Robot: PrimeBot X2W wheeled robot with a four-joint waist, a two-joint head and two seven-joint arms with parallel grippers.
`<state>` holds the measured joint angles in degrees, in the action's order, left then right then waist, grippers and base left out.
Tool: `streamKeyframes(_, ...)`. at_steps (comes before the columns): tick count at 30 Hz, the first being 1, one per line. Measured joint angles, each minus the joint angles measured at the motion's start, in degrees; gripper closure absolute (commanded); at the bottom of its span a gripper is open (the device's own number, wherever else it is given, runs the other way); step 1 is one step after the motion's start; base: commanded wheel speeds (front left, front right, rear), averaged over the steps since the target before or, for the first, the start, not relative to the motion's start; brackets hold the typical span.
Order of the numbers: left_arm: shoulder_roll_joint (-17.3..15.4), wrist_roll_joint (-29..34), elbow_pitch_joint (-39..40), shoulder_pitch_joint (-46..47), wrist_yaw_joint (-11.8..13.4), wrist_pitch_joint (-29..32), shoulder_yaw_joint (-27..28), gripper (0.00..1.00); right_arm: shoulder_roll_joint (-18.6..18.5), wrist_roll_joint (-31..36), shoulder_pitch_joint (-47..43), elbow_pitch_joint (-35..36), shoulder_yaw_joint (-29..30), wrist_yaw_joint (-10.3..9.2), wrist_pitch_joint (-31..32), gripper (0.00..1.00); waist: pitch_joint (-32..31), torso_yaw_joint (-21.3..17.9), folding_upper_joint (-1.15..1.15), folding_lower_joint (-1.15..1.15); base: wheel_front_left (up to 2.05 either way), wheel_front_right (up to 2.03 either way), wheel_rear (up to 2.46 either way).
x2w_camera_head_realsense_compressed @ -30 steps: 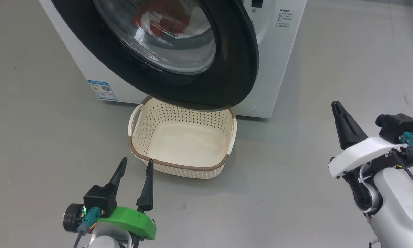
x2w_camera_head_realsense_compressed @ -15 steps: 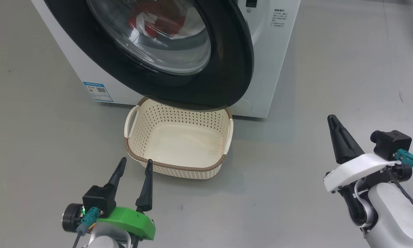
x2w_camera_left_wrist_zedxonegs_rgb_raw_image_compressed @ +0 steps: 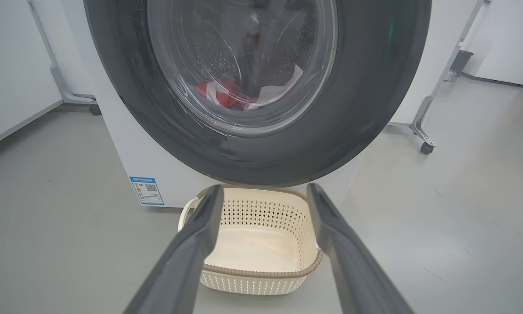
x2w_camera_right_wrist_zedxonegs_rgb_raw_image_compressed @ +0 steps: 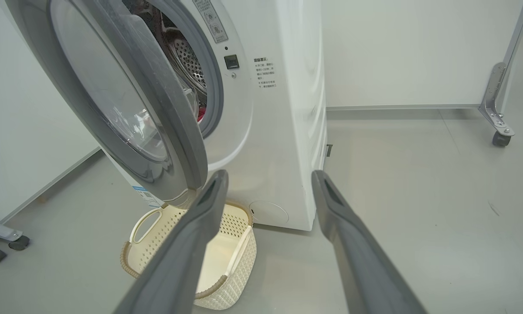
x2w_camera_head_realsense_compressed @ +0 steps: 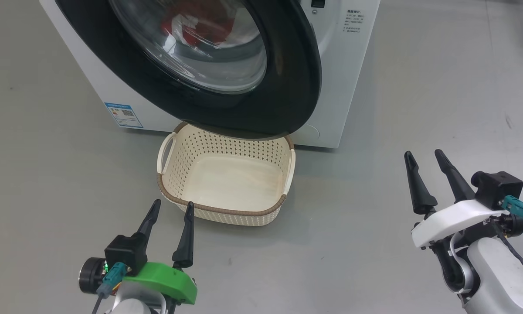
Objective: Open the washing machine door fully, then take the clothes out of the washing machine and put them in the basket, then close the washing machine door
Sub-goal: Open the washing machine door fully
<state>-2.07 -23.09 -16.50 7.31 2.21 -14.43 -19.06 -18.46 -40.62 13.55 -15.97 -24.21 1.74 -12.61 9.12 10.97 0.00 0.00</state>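
Red clothes [x2w_camera_left_wrist_zedxonegs_rgb_raw_image_compressed: 220, 93] show only dimly through the washing machine door [x2w_camera_left_wrist_zedxonegs_rgb_raw_image_compressed: 375, 87].

- A lab or test space: bare grey floor [x2w_camera_head_realsense_compressed: 418, 87], plain white partition panels [x2w_camera_right_wrist_zedxonegs_rgb_raw_image_compressed: 418, 52] on wheeled metal feet [x2w_camera_right_wrist_zedxonegs_rgb_raw_image_compressed: 500, 138].
- A washing machine [x2w_camera_right_wrist_zedxonegs_rgb_raw_image_compressed: 305, 131] stands alone on open floor.

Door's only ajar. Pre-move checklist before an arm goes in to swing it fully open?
1. Big round glossy black door fully open: not ok, only partly swung out.
2. Right gripper jaws open, empty: ok.
3. Left gripper jaws open, empty: ok.
4. Small cream perforated plastic basket empty, on the floor below the door: ok.
5. Door's clearance over the basket rim: cannot tell.
6. Red and white clothes inside the drum, behind the glass: ok.
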Motion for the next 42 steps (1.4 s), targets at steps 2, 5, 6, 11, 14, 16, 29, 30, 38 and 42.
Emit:
streamKeyframes(2, 0.0, 0.0, 0.0, 0.0, 0.0, 0.0, 0.0, 0.0, -0.1, 0.0, 0.0, 0.2, 0.0, -0.4, 0.0, 0.0, 0.0, 0.0, 0.0, 0.0, 0.0, 0.0, 0.0)
streamKeyframes(5, 0.0, 0.0, 0.0, 0.0, 0.0, 0.0, 0.0, 0.0, -0.1, 0.1, -0.1, 0.5, -0.1, -0.38, 0.0, 0.0, -0.1, 0.1, 0.0, 0.0, 0.0, 0.0, 0.0)
streamKeyframes(6, 0.0, 0.0, 0.0, 0.0, 0.0, 0.0, 0.0, 0.0, -0.1, 0.1, -0.2, 0.6, -0.2, -0.38, 0.0, 0.0, -0.2, 0.1, 0.0, 0.0, 0.0, 0.0, 0.0)
streamKeyframes(11, 0.0, 0.0, -0.1, 0.0, 0.0, 0.0, 0.0, 0.0, -0.1, 0.1, -1.0, 0.9, -0.2, -0.47, 0.0, 0.0, -0.4, 0.1, 0.0, 0.0, 0.0, 0.0, 0.0)
streamKeyframes(14, 0.0, 0.0, -0.1, 0.0, 0.0, 0.0, 0.0, 0.0, -0.1, 0.1, -1.1, 1.2, -0.2, -0.88, 0.0, 0.0, -0.6, 0.1, 0.0, 0.0, 0.0, 0.0, 0.0)
streamKeyframes(16, 0.0, 0.0, -0.1, 0.0, 0.0, 0.0, 0.0, 0.0, -0.1, 0.1, -1.1, 1.4, -0.2, -0.88, 0.0, 0.0, -0.6, 0.1, 0.0, 0.0, 0.0, 0.0, 0.0)
streamKeyframes(29, 0.0, 0.0, -0.1, -0.3, -0.1, 0.0, 0.0, 0.0, -0.4, -0.6, -1.6, 2.7, 0.3, -0.98, 0.3, 1.0, -0.6, 0.4, 0.0, 0.0, 0.0, 0.0, 0.0)
streamKeyframes(30, 0.0, 0.0, -0.1, -0.3, -0.1, 0.0, -0.1, 0.0, -0.4, -1.1, -1.7, 2.8, 0.5, -0.97, 0.4, 1.0, -0.5, 0.5, 0.0, 0.0, 0.0, 0.0, 0.0)
streamKeyframes(38, 0.0, 0.0, 0.0, -0.3, -0.1, 0.0, -0.5, 0.0, 1.9, -10.2, -2.0, 3.5, 5.2, -0.63, 2.7, 1.0, -0.1, 1.0, 0.0, 0.0, 0.0, 0.0, 0.0)
streamKeyframes(42, 0.0, 0.0, 0.3, -0.3, -0.3, 0.0, -1.4, 0.0, 5.8, -20.9, -2.0, 5.0, 10.3, 0.23, 4.5, 1.0, 0.5, 1.4, 0.0, 0.0, 0.0, 0.0, 0.0)
